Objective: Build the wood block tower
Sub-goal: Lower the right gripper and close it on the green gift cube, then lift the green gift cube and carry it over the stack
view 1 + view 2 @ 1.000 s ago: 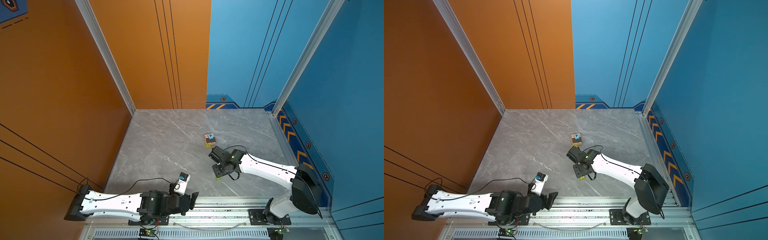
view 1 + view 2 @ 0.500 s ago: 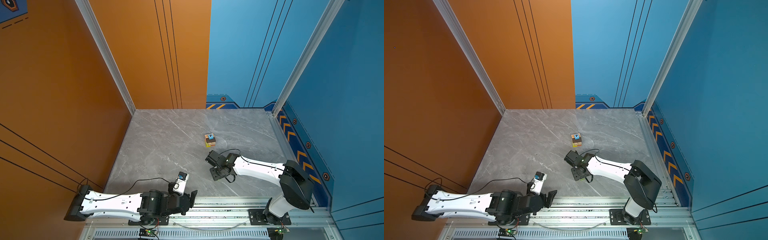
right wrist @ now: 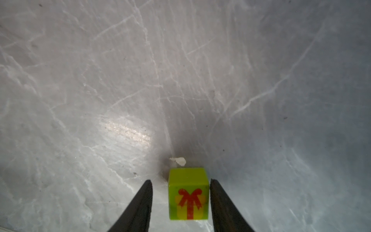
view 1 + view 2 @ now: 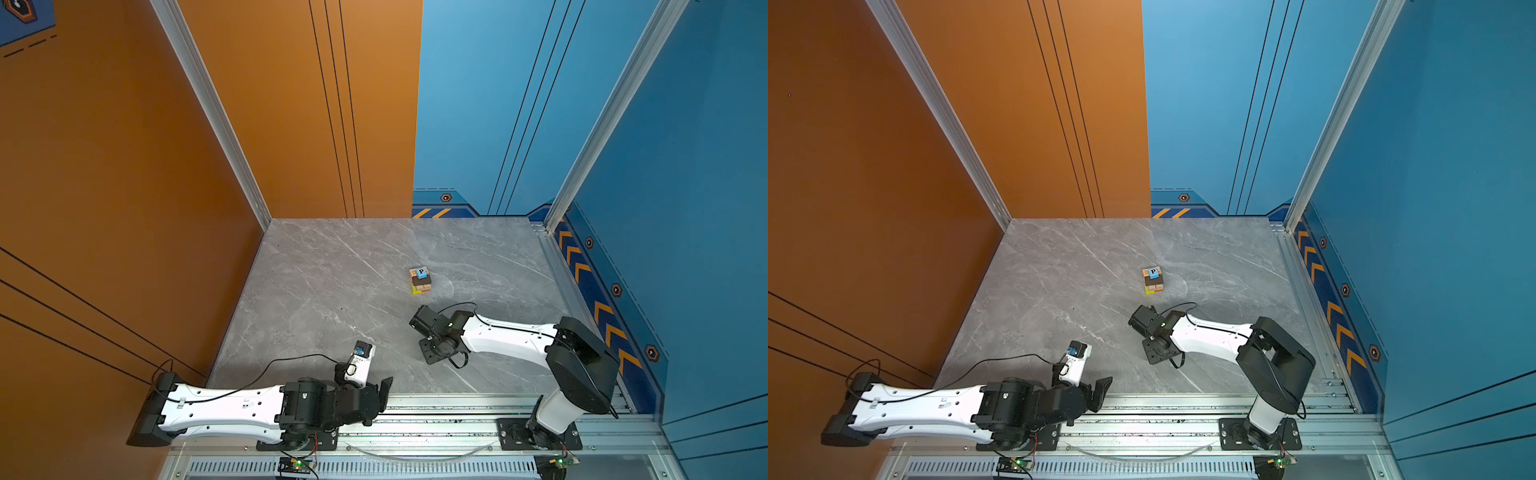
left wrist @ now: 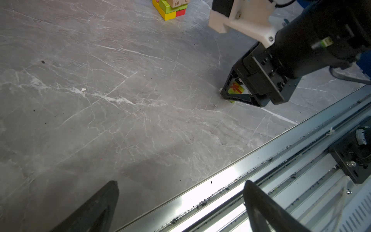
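a: right gripper (image 3: 180, 180) first. spread or pinching?

b: spread, jaws straddle the green cube (image 3: 188, 198). one finger (image 3: 218, 198) touches a side face, the other finger sits apart from it with bare table showing between. not clamped.

a: cube details?

b: lime green with a red bow gift print on the face toward the camera, flat on the grey marble tabletop (image 4: 332, 270). the left wrist view shows it low inside the right gripper (image 5: 236, 94), fingertips down at the table.

a: where's the tower?

b: the wood block tower (image 4: 420, 280) stands near the table middle in both top views (image 4: 1153, 280). yellow and red at the base, lime above, tan numbered blocks, a dark brown one, blue "p" cube (image 4: 421, 273) on top next to a tan one.

a: gripper versus tower?

b: in a top view the right gripper (image 4: 434, 353) is at about 6 o'clock from the tower, apart from it. the cube is hidden under it there.

a: anything around the cube?

b: a small white scrap (image 3: 178, 160) just beside it on the table.

a: left gripper?

b: left gripper (image 5: 180, 181) has its jaws wide with nothing between them, parked over the table edge by the metal rail (image 4: 436, 411), roughly 7 o'clock from the tower, well apart.
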